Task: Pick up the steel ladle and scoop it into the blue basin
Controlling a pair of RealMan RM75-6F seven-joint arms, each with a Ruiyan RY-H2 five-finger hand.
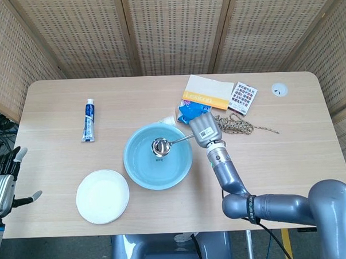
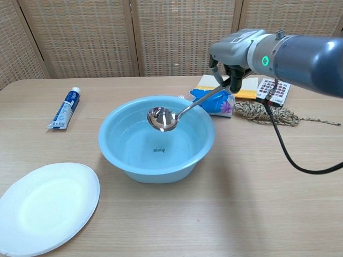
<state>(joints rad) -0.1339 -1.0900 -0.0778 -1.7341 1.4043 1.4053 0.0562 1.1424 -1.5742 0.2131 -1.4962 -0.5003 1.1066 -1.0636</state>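
The blue basin point(image 1: 137, 165) point(image 2: 123, 160) stands mid-table with clear water in it. My right hand point(image 1: 202, 129) point(image 2: 231, 64) grips the handle end of the steel ladle point(image 1: 160, 146) point(image 2: 162, 119) beside the basin's far right rim. The ladle's handle slants down over that rim and its shiny bowl hangs inside the basin, above the water. My left hand point(image 1: 4, 183) hangs off the table's left edge with fingers apart, holding nothing; the chest view does not show it.
A white plate point(image 1: 102, 196) point(image 2: 43, 206) lies front left of the basin. A toothpaste tube point(image 1: 89, 120) point(image 2: 65, 108) lies at the far left. Behind the basin sit a blue packet point(image 1: 190, 111) point(image 2: 213, 99), a yellow booklet point(image 1: 207, 92), a card point(image 1: 243, 97) and a rope coil point(image 1: 235, 124) point(image 2: 262, 112).
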